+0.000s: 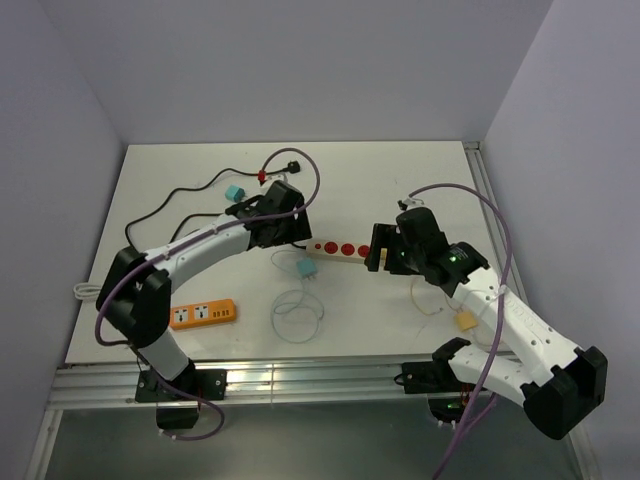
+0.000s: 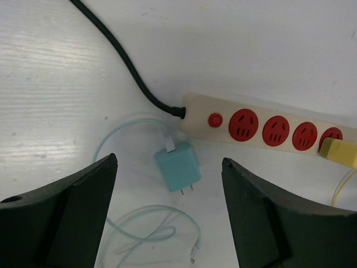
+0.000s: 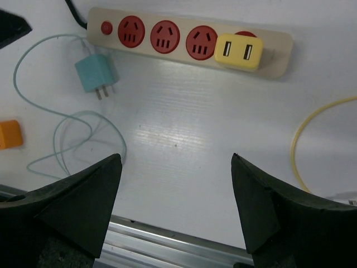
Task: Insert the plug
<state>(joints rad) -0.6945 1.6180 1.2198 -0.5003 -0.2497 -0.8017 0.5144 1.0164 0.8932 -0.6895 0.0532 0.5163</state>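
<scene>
A beige power strip (image 2: 268, 129) with red sockets lies on the white table, also in the right wrist view (image 3: 167, 38) and the top view (image 1: 338, 249). A yellow USB plug (image 3: 240, 52) sits in its right-end socket. A teal charger plug (image 2: 177, 166) lies loose just below the strip's switch end, prongs toward me, with its pale cable (image 2: 150, 223) coiled nearby; it also shows in the other views (image 3: 95, 74) (image 1: 305, 270). My left gripper (image 2: 168, 161) is open and empty above the teal plug. My right gripper (image 3: 176, 159) is open and empty above the strip.
The strip's black cord (image 2: 125, 61) runs to the back left. An orange power strip (image 1: 203, 314) lies at the front left. A yellow cable (image 3: 304, 139) and a yellow connector (image 1: 466, 321) lie at the right. The table's metal front rail (image 3: 167, 243) is close.
</scene>
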